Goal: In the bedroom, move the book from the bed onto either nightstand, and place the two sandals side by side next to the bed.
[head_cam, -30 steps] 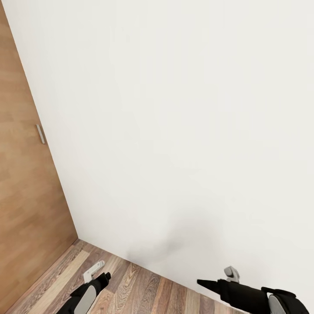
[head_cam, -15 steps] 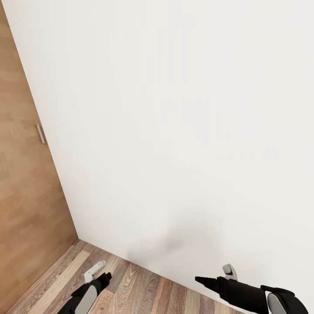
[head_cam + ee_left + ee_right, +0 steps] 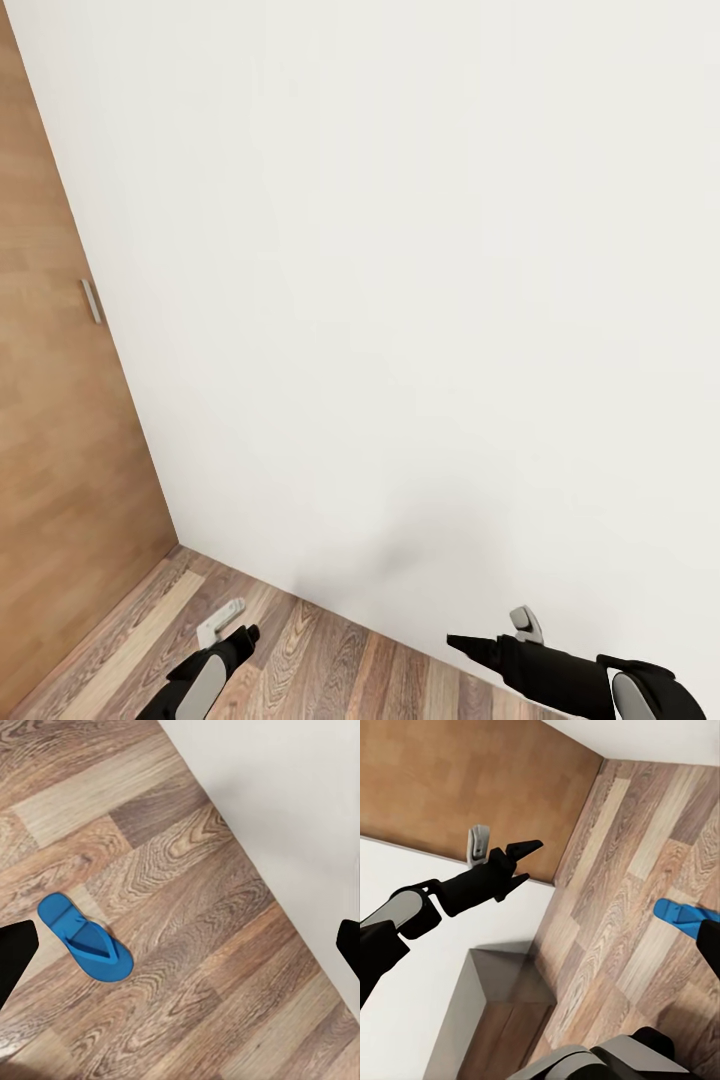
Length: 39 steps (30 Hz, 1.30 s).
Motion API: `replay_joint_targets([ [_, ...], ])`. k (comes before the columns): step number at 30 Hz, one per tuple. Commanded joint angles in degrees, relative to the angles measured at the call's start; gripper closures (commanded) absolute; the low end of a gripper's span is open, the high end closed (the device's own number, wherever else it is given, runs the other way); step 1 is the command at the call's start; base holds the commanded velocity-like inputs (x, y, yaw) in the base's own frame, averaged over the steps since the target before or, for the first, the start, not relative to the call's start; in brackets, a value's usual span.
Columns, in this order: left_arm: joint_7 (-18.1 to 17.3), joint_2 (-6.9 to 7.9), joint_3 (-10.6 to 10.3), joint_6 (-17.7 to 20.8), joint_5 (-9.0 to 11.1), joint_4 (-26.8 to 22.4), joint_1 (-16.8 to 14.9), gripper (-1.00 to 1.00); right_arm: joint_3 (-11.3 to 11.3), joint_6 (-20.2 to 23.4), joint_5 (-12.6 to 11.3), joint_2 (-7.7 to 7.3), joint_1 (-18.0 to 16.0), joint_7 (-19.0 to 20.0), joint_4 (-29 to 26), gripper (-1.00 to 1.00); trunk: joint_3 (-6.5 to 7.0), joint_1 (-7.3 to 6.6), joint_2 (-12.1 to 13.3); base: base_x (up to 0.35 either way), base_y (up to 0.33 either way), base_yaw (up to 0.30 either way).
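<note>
Left gripper [image 3: 238, 622]: low over the wood-plank floor [image 3: 320, 660], near the corner where a white wall [image 3: 420, 300] meets a brown door [image 3: 60, 450]. Jaws spread wide and empty in the left wrist view, one dark fingertip [image 3: 15, 960] at one edge of that picture and the other at the opposite edge, bare planks between. From the head view alone, spread hard to judge; one pale bracket and one black tip visible there.

Out from that gripper: a single blue sandal [image 3: 84, 938] flat on the floor, sole down, thin strap up, lying well below the jaws and closer to one fingertip than to the other, not touching either. Apart from the wall's foot as well, which crosses the same view on the far side of the jaws. Same sandal, or possibly its twin, impossible to say which, seen partly in the right wrist view [image 3: 684, 917], cut off behind a dark fingertip.

Right gripper [image 3: 492, 632]: held out in front of the white wall, above the floor's edge. Empty; open wide, a black finger visible at either edge of the right wrist view. In the right wrist view, the left arm stretched across, its gripper [image 3: 502, 853] against the door and wall.

Farther out: a small pale handle [image 3: 91, 301] on the door.
</note>
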Motion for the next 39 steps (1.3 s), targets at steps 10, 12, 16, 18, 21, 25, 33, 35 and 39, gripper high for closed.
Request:
replay_joint_targets([
  [10, 0.2, -0.04, 0.2, 0.3, 0.5, -0.1, 0.0, -1.00, -0.1, 0.2, 0.1, -0.03, 0.0, 0.2, 0.1, -1.00, -1.86, 2.20, -4.1, 0.000, 0.000, 0.000],
  [12, 0.2, -0.04, 0.2, 0.3, 0.5, -0.1, 0.0, -1.00, -0.1, 0.2, 0.0, -0.05, 0.0, 0.2, 0.1, -1.00, -2.22, 2.64, -4.9, 0.000, 0.000, 0.000],
  [16, 0.3, -0.03, 0.2, 0.3, 0.5, -0.1, 0.0, -1.00, -0.1, 0.2, 0.0, -0.07, 0.0, 0.2, 0.1, -1.00, -2.94, 3.52, -6.5, 0.000, 0.000, 0.000],
  [18, 0.3, -0.03, 0.2, 0.3, 0.5, -0.1, 0.0, -1.00, -0.1, 0.2, 0.0, -0.08, 0.0, 0.2, 0.1, -1.00, -3.30, 3.96, -7.3, 0.000, 0.000, 0.000],
  [21, 0.3, 0.01, 0.2, 0.3, 0.5, -0.1, 0.0, -1.00, -0.1, 0.2, 0.0, -0.07, 0.0, 0.2, 0.1, -1.00, -3.84, 4.62, -8.5, 0.000, 0.000, 0.000],
  [25, 0.3, -0.01, 0.3, 0.3, 0.5, -0.1, 0.0, -1.00, -0.1, 0.2, 0.0, -0.03, 0.0, 0.2, 0.1, -1.00, -4.56, 5.49, -10.1, 0.000, 0.000, 0.000],
  [33, 0.3, -0.03, 0.2, 0.3, 0.6, -0.1, 0.0, -1.00, -0.1, 0.2, 0.0, 0.00, 0.0, 0.2, 0.1, -1.00, -5.99, 7.25, -13.3, 0.000, 0.000, 0.000],
  [35, 0.2, -0.03, 0.2, 0.3, 0.6, -0.1, 0.0, -1.00, -0.1, 0.2, 0.0, 0.00, 0.0, 0.2, 0.1, -1.00, -6.35, 7.69, -14.1, 0.000, 0.000, 0.000],
  [39, 0.2, -0.04, 0.2, 0.4, 0.6, -0.1, 0.0, -1.00, -0.1, 0.2, 0.0, 0.00, 0.0, 0.2, 0.1, -1.00, -7.07, 8.57, -15.7, 0.000, 0.000, 0.000],
])
